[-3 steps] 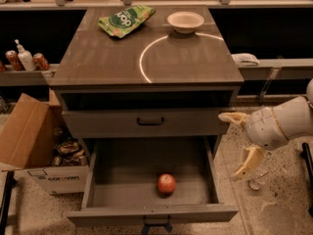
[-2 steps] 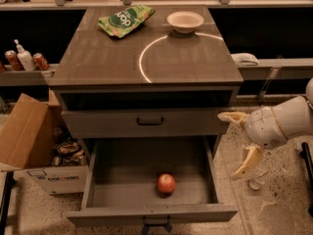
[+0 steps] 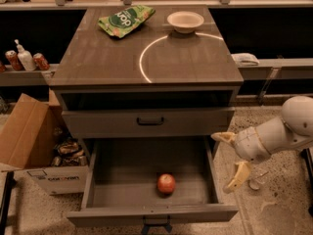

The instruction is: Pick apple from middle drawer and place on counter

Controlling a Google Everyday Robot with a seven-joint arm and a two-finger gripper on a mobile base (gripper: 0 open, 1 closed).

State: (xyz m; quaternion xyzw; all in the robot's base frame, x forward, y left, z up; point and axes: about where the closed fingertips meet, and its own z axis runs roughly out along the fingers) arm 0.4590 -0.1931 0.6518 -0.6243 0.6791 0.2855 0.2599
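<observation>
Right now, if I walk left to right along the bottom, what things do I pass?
Cardboard box → apple, lying in the open middle drawer → the gripper, open, hovering just right of the drawer.

Single camera view. Vantage: high, in front of cabinet, facing it, pitched steeply down. Range: medium. Whole worktop fills upper frame, open middle drawer reaches bottom edge, floor visible either side. Gripper enters from right, just beside drawer's right wall, fingers spread apart.
</observation>
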